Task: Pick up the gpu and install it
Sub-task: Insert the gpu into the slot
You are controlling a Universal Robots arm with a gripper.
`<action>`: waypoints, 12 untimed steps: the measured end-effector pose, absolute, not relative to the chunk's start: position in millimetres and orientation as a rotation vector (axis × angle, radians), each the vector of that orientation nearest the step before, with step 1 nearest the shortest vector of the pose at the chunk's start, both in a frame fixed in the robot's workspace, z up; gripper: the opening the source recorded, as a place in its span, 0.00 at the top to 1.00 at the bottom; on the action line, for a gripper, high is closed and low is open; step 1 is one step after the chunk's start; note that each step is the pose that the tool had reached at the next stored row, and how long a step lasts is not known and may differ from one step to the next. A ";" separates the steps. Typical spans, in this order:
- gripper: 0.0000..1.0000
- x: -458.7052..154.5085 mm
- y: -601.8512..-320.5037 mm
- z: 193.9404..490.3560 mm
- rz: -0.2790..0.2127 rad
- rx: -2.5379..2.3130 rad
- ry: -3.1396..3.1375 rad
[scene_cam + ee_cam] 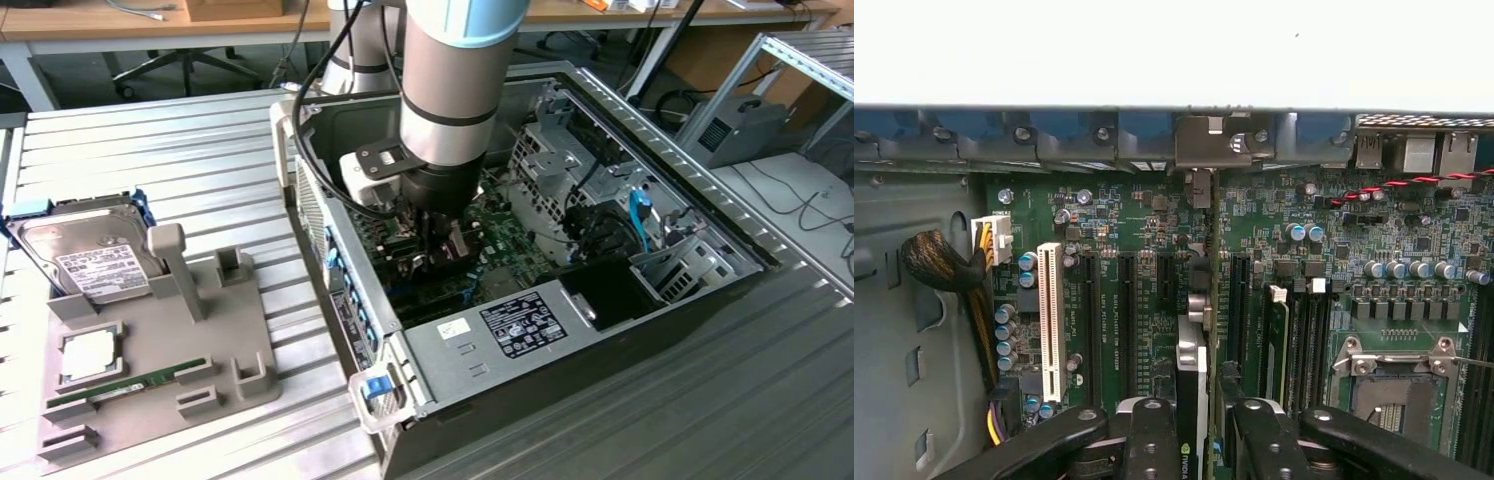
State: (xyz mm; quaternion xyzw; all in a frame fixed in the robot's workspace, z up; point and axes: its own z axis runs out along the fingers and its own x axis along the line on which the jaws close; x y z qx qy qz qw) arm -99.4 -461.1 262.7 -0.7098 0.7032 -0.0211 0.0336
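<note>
We see the gpu (1194,370) edge-on: a thin green board with a black cooler block and a silvery strip along one face. It stands upright on its long edge, square to the motherboard (1144,220), over the row of black slots near the board's middle and parallel to them. The gripper (1199,425) clamps it from both faces. We cannot tell whether it is seated.

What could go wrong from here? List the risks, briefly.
1. The graphics card, clamped edge-on in the gripper, hangs over closely spaced black slots. It could miss its slot and press on the motherboard instead.
2. The metal bracket at its end sits right at the case's rear wall and might snag there, tilting the card.
</note>
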 end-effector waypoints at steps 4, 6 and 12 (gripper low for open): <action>0.73 -99.5 -461.1 262.7 -0.065 -2.184 2.163; 0.72 -99.5 -461.1 262.6 -0.065 -2.183 2.163; 0.66 -97.5 -461.1 263.1 -0.064 -2.184 2.163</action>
